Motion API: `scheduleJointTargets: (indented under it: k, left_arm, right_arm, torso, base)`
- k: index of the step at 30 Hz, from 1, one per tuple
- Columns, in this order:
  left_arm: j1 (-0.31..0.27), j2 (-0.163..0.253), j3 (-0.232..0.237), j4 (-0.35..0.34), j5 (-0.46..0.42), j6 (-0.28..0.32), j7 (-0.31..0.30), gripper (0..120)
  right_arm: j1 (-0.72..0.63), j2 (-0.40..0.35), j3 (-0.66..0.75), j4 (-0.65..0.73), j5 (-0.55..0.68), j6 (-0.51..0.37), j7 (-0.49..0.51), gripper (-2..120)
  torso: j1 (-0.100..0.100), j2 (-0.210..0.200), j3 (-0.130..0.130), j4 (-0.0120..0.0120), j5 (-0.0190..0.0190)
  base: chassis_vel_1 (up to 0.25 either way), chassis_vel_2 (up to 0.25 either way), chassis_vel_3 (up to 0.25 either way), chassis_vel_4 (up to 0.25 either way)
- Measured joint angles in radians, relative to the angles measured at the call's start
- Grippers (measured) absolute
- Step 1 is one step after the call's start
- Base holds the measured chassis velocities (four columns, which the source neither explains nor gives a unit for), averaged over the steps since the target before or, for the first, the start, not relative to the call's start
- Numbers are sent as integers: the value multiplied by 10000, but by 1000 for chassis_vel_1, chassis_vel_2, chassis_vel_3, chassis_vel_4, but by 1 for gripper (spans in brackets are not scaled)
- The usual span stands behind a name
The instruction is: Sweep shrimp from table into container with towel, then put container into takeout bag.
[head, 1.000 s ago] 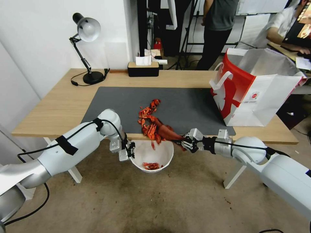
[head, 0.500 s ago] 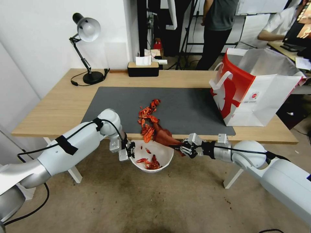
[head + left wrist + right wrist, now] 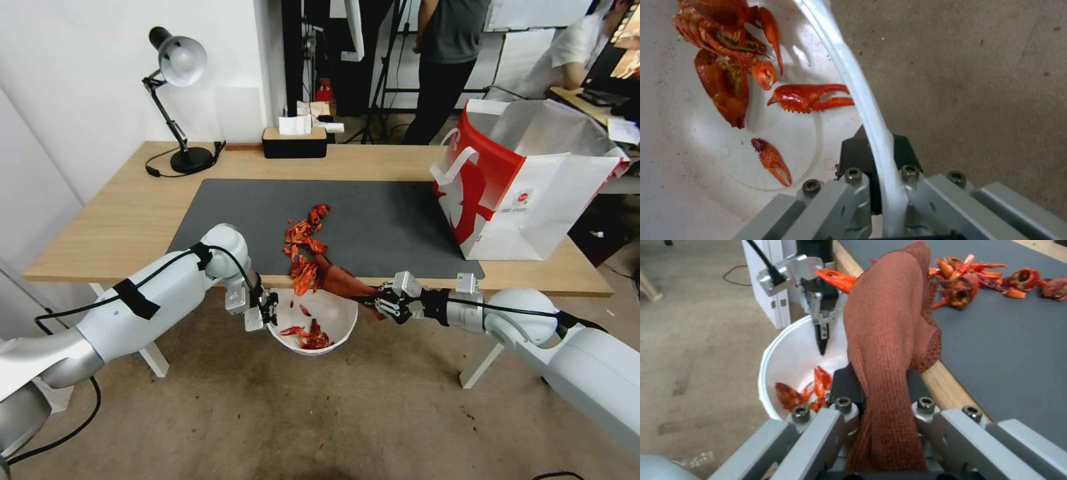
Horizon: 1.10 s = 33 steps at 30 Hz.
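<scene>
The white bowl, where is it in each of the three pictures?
Head view: the container hangs just below the table edge, lower middle, held at its rim by the left gripper.
Left wrist view: its rim curves down into that gripper; its inside lies beside it.
Right wrist view: it sits beyond the towel.
Shared landmark: the shrimp inside.

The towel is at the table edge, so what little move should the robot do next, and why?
Probably reach the right gripper back over the mat and drag the towel toward the edge again. Many shrimp lie on the table, only a few sit in the container, and the left gripper holds its rim just under the edge.
</scene>
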<state>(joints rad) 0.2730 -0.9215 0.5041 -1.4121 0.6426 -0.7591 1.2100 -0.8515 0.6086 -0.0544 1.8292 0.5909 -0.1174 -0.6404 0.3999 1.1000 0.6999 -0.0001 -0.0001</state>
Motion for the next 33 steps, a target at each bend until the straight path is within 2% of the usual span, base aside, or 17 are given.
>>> scheduleJointTargets:
  k: [12,25,33]
  left_arm:
    - [2,-50,-3,36,12,-14,-4,0]
    - [1,-174,-3,143,24,-57,-3,0]
    - [-6,-187,-3,185,27,-107,-15,0]
  right_arm:
    - [-408,-204,488,108,4,2,-708,7]
    - [-540,-288,739,178,122,19,-971,7]
    - [-273,-270,848,188,802,98,-949,7]
  torso:
    - [0,1,0,3,3]
    - [0,1,0,3,1]
    - [0,1,0,0,0]
  base:
    - [0,0,0,0]
    - [0,0,0,0]
    - [0,0,0,0]
